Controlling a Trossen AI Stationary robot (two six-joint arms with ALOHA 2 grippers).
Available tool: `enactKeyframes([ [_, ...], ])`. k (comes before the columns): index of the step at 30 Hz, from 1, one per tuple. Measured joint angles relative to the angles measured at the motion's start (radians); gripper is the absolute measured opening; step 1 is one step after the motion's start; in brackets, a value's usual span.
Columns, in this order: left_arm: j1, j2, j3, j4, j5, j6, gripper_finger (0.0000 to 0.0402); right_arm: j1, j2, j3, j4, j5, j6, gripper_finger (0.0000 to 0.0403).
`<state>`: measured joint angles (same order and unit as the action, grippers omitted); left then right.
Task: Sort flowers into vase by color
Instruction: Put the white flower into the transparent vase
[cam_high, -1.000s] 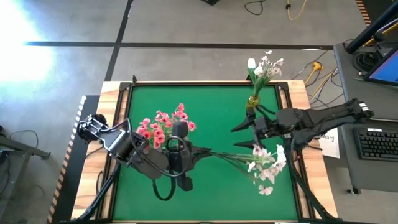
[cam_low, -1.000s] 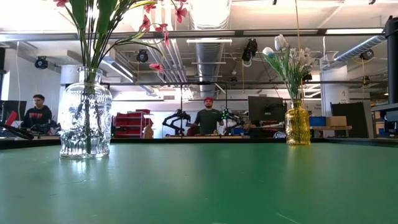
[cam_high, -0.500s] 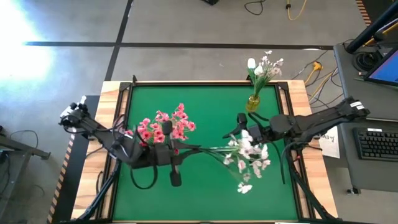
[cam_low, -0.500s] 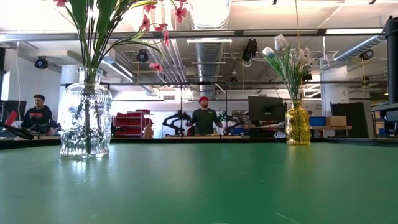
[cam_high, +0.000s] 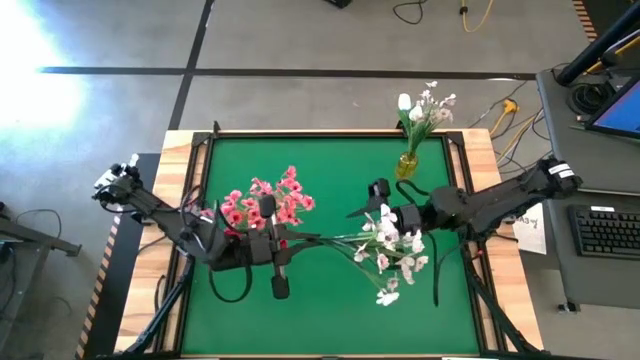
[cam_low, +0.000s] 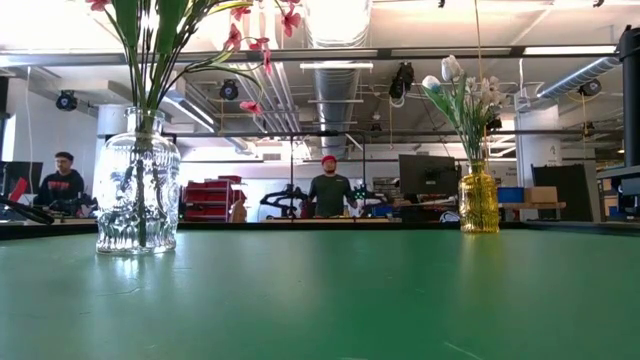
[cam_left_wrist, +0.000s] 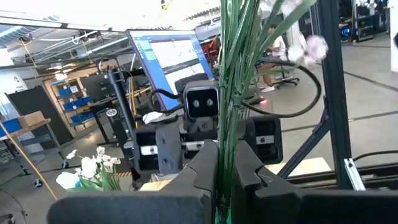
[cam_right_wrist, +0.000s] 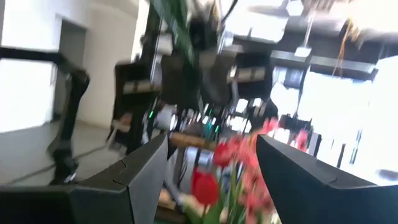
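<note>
A spray of small white blossoms (cam_high: 392, 248) on long green stems (cam_high: 335, 241) hangs level above the green table (cam_high: 330, 320), with my left gripper (cam_high: 290, 240) shut on the stems. A clear glass vase (cam_low: 138, 195) at mid-left holds pink flowers (cam_high: 265, 203). A yellow vase (cam_high: 407, 162) at the far right holds white flowers (cam_high: 424, 108). My right gripper (cam_high: 362, 205) stands open just beyond the white blossoms on their far side, nothing between its fingers (cam_right_wrist: 146, 168). The low view shows neither gripper. My left gripper pinches the bunch of green stems (cam_left_wrist: 225, 163) between its two fingers, near the stems' bare end. The fingers come level from the table's left. The stems run on past the fingertips toward the table's right, blossoms at the far end, the whole bunch lifted clear of the table.
The table has a raised black frame (cam_high: 190, 150). A keyboard (cam_high: 608, 228) and papers sit on a desk beyond the right edge. People (cam_low: 329, 192) stand in the room behind. The green surface near the front edge lies bare.
My left arm has stretched out lower and its gripper has levelled, carrying the white spray toward the table's left, still clear of the surface. My right gripper has gone toward the table's left, nearing the blossoms, and has tipped up and rolled. It stays open.
</note>
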<state>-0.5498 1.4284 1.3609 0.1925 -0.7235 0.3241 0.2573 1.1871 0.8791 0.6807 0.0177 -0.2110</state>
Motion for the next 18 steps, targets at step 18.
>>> enactKeyframes([
  [18, 0.018, 0.016, 0.0, 0.003, -0.047, -0.011, 0.0, -0.003, 0.186, 0.226, 0.072, -0.044, -0.036, 0.0268],
])
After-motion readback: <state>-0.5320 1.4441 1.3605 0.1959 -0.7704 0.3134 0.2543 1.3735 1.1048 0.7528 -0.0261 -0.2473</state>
